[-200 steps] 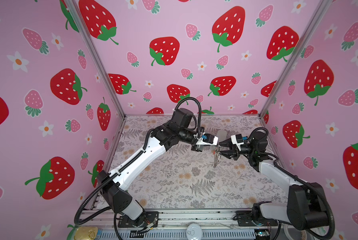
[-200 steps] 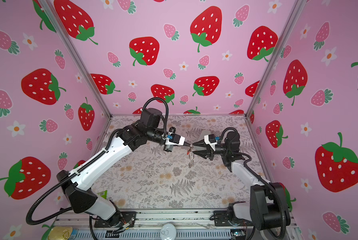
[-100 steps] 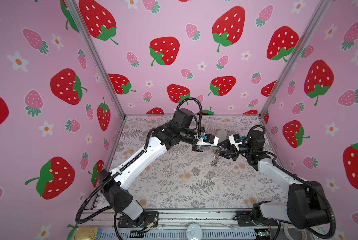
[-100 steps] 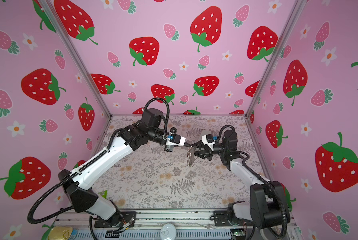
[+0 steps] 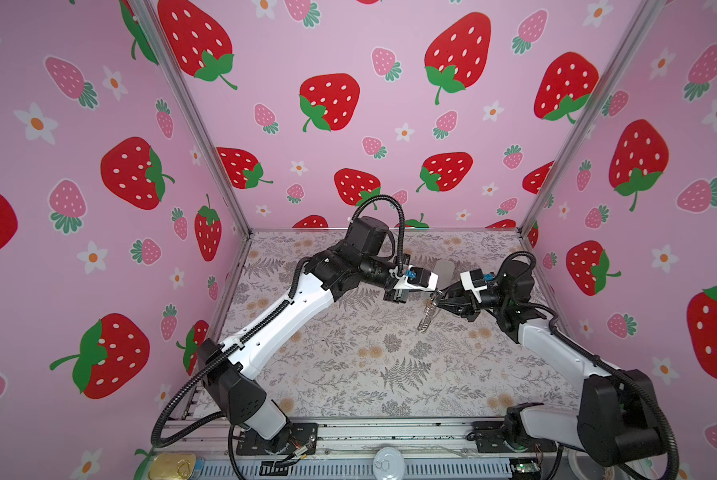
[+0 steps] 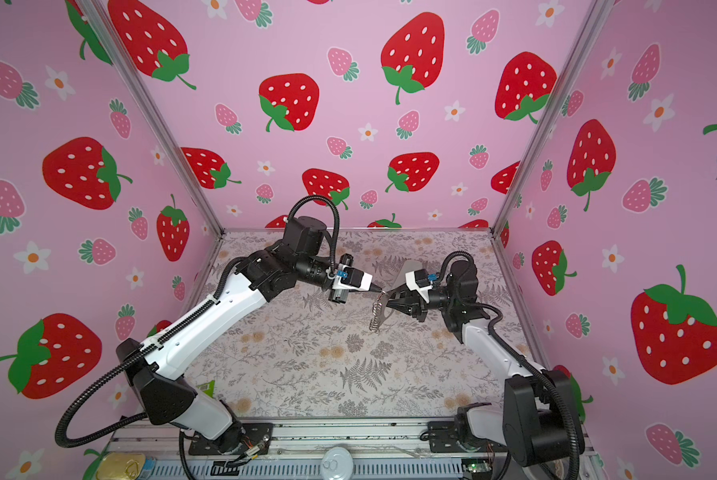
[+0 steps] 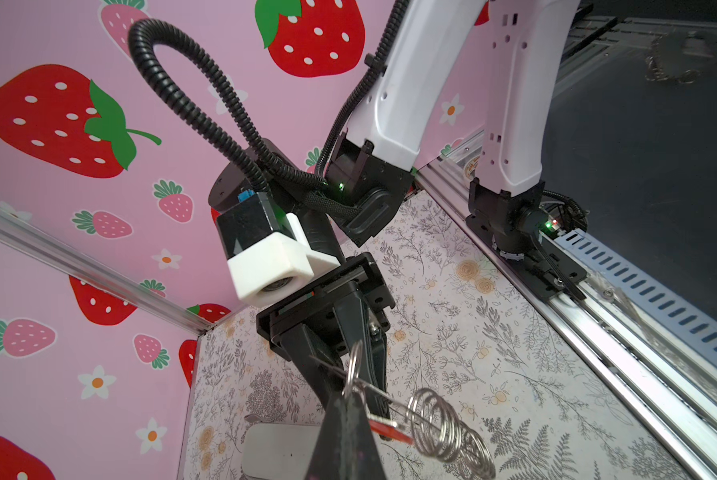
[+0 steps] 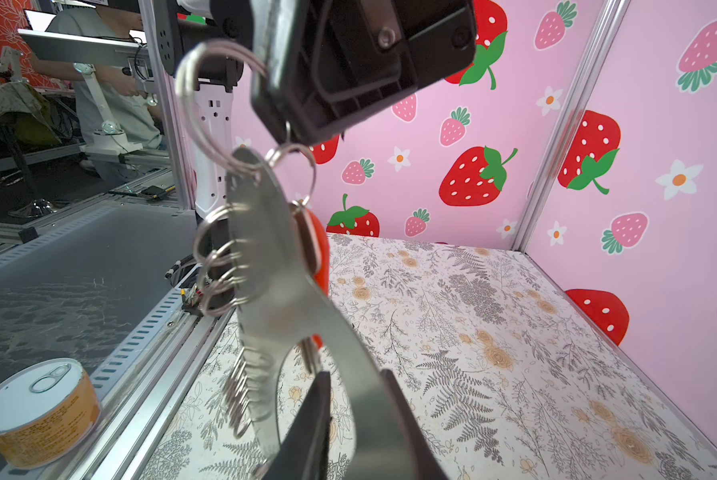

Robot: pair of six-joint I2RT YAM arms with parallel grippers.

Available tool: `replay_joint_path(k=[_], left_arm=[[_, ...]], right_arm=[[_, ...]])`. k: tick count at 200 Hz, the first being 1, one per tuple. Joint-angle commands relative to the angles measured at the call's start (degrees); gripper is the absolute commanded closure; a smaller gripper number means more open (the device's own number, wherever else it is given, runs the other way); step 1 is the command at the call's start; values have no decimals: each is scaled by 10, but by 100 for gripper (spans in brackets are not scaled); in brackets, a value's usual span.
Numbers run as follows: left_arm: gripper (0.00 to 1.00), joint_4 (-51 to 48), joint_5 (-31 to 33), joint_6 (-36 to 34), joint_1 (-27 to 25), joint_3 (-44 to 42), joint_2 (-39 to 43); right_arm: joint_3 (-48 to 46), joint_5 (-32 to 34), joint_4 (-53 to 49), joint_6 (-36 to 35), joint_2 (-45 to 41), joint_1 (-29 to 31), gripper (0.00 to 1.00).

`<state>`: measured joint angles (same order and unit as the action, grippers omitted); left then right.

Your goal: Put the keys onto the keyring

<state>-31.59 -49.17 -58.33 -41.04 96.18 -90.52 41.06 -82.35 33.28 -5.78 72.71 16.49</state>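
A: In a top view the left claw point(image 5: 435, 291) pinches the top ring of the keyring point(image 5: 426, 313); the chain hangs toward six o'clock.
B: Left wrist: the key point(image 7: 390, 430), red-tagged, lies beside the rings.
A: Right wrist: the right claw point(image 8: 353, 386) flanks the strap, grip unclear. A tug could rip the ring free.

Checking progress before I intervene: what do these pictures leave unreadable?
- Key's shape: right wrist view, the keyring strap covers most of it and its red tag.
- Right gripper contact with the strap: blurred close-up.
- Pale case: left wrist view, cut by the edge, partly behind the left gripper.
- Ring links: too small in both top views.
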Motion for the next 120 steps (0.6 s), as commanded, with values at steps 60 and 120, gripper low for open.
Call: replay_joint_path(k=[60, 120], left_arm=[[100, 4, -1, -14, 22, 5, 9], [100, -4, 14, -26, 26, 2, 12]], right_arm=[[-15, -21, -42, -4, -37, -2, 76], [-14, 21, -66, -23, -49, -4, 84]])
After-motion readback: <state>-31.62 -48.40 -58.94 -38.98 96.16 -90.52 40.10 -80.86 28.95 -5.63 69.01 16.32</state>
